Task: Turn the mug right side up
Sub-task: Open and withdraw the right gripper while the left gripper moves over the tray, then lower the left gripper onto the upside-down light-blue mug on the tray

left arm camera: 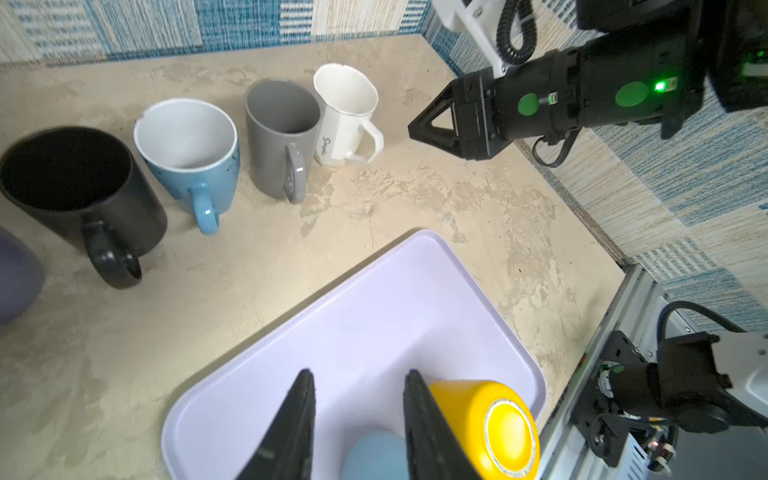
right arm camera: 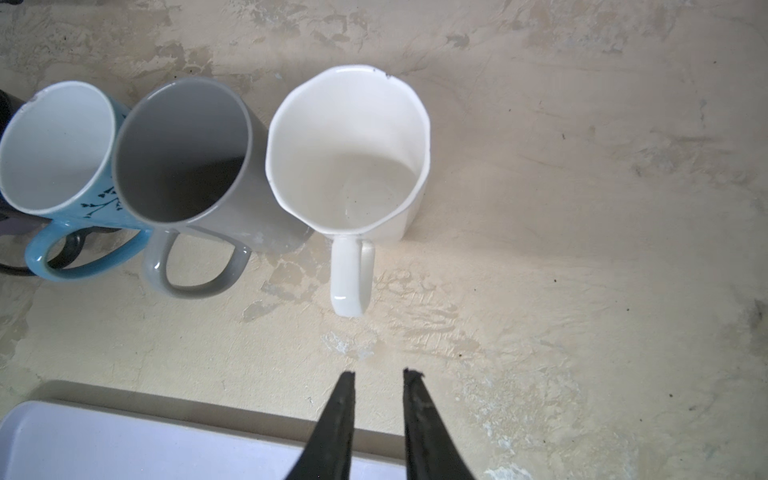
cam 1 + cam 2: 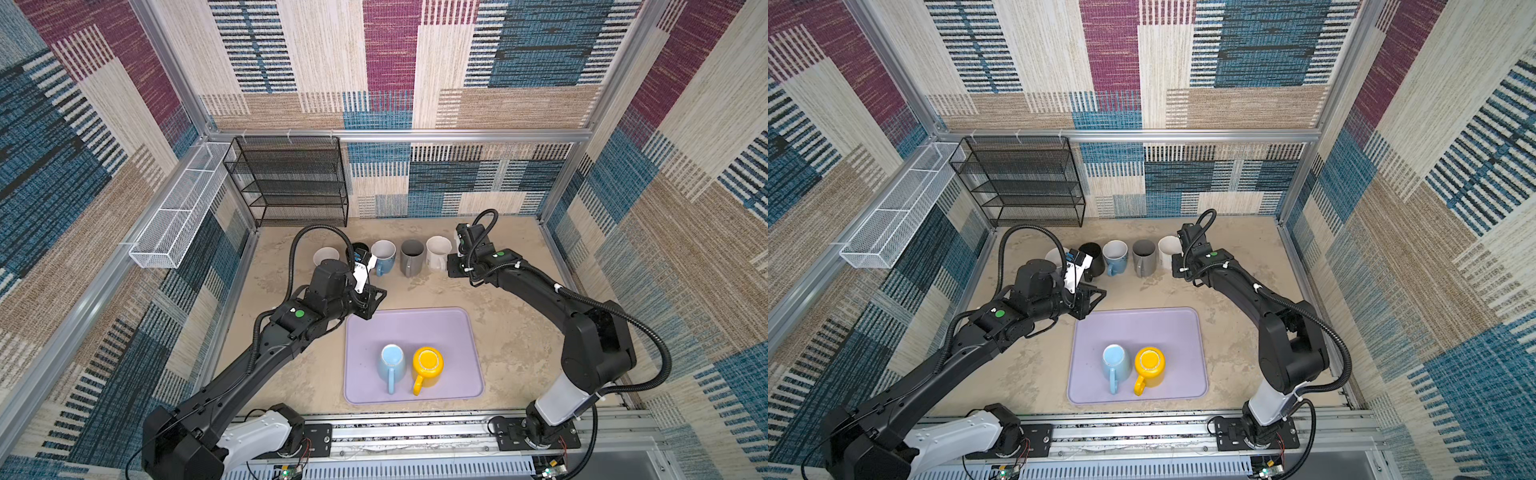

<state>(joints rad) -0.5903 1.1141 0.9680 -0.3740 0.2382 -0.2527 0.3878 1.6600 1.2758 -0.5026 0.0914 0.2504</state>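
- Mugs on the purple tray number two: a yellow mug and a light blue mug, both near the tray's front edge.
- The yellow mug sits bottom up on the tray's right half. Its handle points to the tray's front edge.
- The light blue mug is just beside it, toward the tray's left. It looks bottom up too, and its handle also points to the front edge. I cannot tell if the two mugs touch.
- The left hand hangs over the tray's back left corner. Its fingers are spread a bit, with nothing between them, and they touch no mug.
- The right hand is past the tray's back right corner, over the bare worktop. Its fingers are only a little apart and pinch nothing.
- Five more mugs stand in a row behind the tray's back edge, all open side up. From the tray's left to its right they are a pale mug, partly hidden by the left arm, a black mug, a blue mug, a gray mug and a white mug.
- The white mug's handle points back toward the tray. The right hand's tips are near that handle but apart from it.
- A black wire rack and a white wire basket are well behind the tray's back left corner.
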